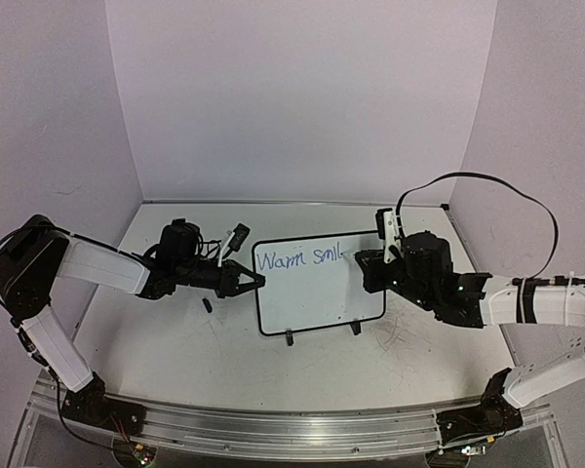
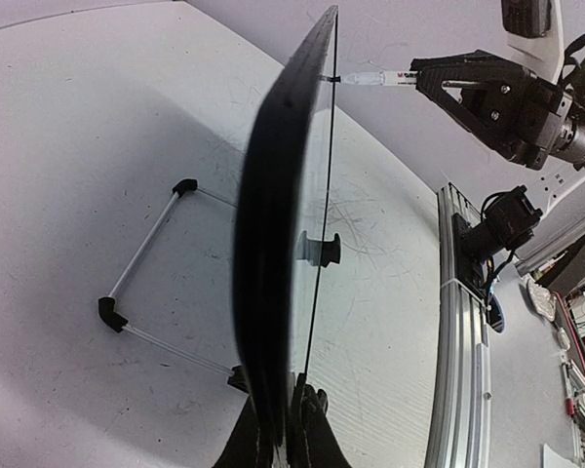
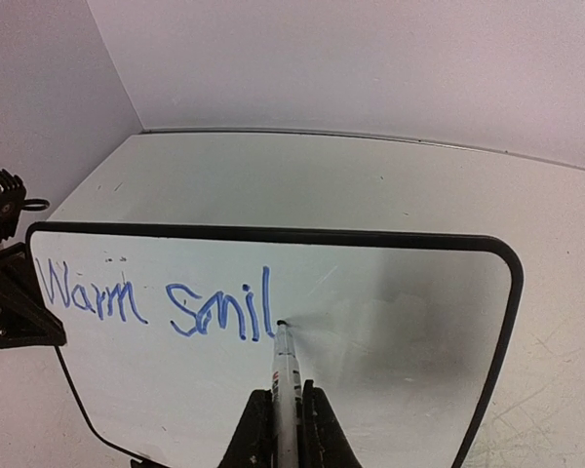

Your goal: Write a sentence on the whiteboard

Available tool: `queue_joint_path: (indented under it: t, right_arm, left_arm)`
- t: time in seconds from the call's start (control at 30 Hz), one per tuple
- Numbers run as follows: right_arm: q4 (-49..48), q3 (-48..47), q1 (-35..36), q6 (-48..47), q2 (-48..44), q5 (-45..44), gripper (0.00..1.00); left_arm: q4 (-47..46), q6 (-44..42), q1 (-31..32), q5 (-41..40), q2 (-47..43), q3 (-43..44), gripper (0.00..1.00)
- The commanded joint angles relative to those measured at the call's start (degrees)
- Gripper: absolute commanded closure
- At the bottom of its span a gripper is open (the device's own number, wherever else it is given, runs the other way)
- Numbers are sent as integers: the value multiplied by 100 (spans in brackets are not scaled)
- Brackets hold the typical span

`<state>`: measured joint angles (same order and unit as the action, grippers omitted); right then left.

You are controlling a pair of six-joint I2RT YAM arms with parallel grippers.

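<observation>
The whiteboard (image 1: 317, 288) stands upright, its long axis running between the hands. The left hand (image 1: 256, 281) clamps its edge. The right hand (image 3: 278, 434) grips a marker (image 3: 286, 366), tip touching the end of the sentence (image 3: 156, 302).

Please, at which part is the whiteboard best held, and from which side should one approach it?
Grip the whiteboard by its left edge, coming from the left, jaws across the thin panel: it stands upright, and the marker works from the right. The left gripper is shut there.
</observation>
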<state>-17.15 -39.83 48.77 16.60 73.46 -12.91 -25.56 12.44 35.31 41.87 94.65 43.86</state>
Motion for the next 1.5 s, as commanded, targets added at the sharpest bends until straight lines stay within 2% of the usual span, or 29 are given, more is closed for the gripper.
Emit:
queue_joint_path:
  t: [0.0,0.47,0.87,1.47]
  right_arm:
    - [-40,-161,-29,78,67,-260,100]
    - [-130,-83,-43,192,-84,-663,100]
    - [-500,-188,-57,56,132,-498,100]
    - [-136,101,-55,340,20,-127,100]
  left_arm:
    - [287,-268,-50,-774,-77,141,100]
    - [323,-278,-43,-770,-53,151,100]
    - [350,-305,-41,-777,-82,151,100]
    - [385,-339,-42,-794,-78,177,100]
